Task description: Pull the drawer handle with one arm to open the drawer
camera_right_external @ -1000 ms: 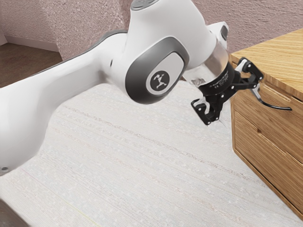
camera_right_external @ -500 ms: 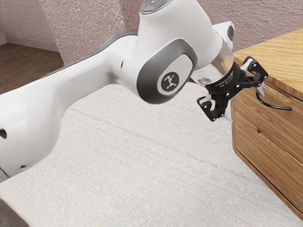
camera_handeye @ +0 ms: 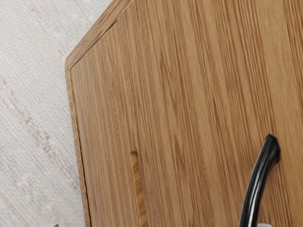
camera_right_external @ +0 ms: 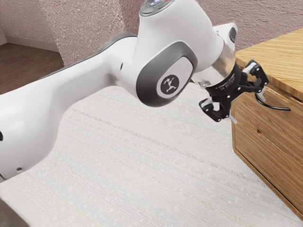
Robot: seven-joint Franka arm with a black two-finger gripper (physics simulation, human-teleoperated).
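A wooden cabinet stands at the exterior view's right, its upper drawer front flush with the body. A thin black curved handle sticks out from that front, and the wrist view shows its dark bar against the wood grain. My black gripper is open, its fingers spread wide just in front of the drawer. The upper fingertip sits beside the handle's near end. The lower fingertip is by the cabinet's corner edge. Nothing is held between the fingers.
The cabinet sits on a pale textured surface that spreads across the exterior view's middle and left. A lower drawer front lies under the upper one. A small vertical slot is cut into the wood panel.
My hand has moved toward the exterior view's right, closing on the cabinet; the upper finger now sits at the handle's near end. The drawer front has not moved.
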